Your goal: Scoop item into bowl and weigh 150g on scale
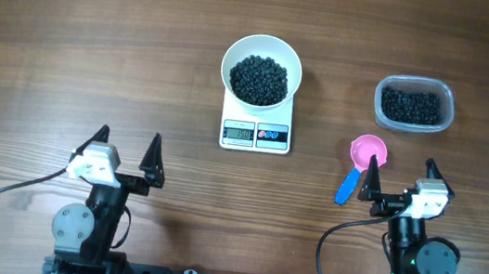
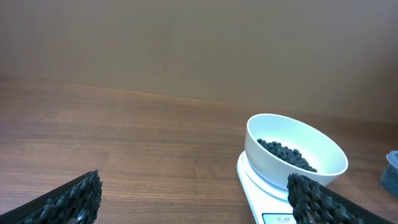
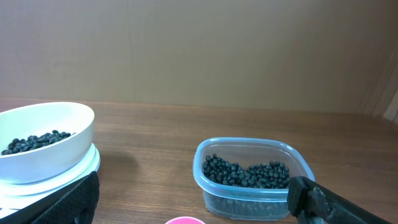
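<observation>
A round white bowl (image 1: 266, 39) with smooth, glossy sides stands on a flat white rectangular scale (image 1: 256, 136) in the upper centre of the overhead view. The scale's grey display and small round buttons run along its lower edge. A heap of tiny round black beads (image 1: 260, 79) covers the bowl's bottom.

At upper right is a clear plastic tub (image 3: 249, 200) with rounded corners, well apart from the scale. It holds a second, shallower layer of the same beads (image 1: 412, 104). Below it lies a small pink scoop with a blue handle (image 1: 367, 152), cup uppermost in the frame. Everything sits on a brown wood-grain table (image 1: 98, 35).

The left gripper (image 1: 129, 134) at lower left has its jaws spread wide with nothing between them. Its dark fingers (image 2: 74, 196) are knobbly in texture. The right gripper (image 1: 402, 164) at lower right is equally wide and bare. One fingertip overlaps the scoop seen from above; it is not touching it.

There is one bowl, one scale, one tub, one scoop and two grippers. The beads are too many to count.
</observation>
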`<control>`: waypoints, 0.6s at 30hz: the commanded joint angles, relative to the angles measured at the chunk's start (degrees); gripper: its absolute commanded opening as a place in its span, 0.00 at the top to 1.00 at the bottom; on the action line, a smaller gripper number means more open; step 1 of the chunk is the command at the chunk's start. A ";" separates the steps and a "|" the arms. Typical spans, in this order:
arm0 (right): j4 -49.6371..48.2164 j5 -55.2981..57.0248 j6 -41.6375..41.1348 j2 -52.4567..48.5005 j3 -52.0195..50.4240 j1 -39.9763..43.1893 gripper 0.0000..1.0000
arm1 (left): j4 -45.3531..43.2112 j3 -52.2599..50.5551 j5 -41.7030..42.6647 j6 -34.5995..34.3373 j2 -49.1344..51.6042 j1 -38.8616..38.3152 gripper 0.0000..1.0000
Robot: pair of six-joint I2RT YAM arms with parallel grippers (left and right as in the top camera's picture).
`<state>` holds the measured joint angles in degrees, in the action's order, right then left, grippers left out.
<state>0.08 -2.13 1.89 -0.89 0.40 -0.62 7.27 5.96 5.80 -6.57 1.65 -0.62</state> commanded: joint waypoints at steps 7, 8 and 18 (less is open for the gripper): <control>-0.09 -0.85 1.09 0.68 -0.11 -0.26 0.00 | -4.42 -5.62 -1.03 -0.55 -1.53 0.35 0.00; -0.09 -0.85 1.09 0.68 -0.11 -0.26 0.00 | -4.33 -5.62 -1.01 -0.57 -1.53 0.37 0.00; -0.09 -0.85 1.11 0.68 -0.11 -0.26 0.00 | -2.99 -5.62 -2.01 -5.90 -1.53 -1.27 0.00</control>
<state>0.05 -2.13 1.89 -0.89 0.40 -0.62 3.84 0.75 5.61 -10.02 0.80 -0.78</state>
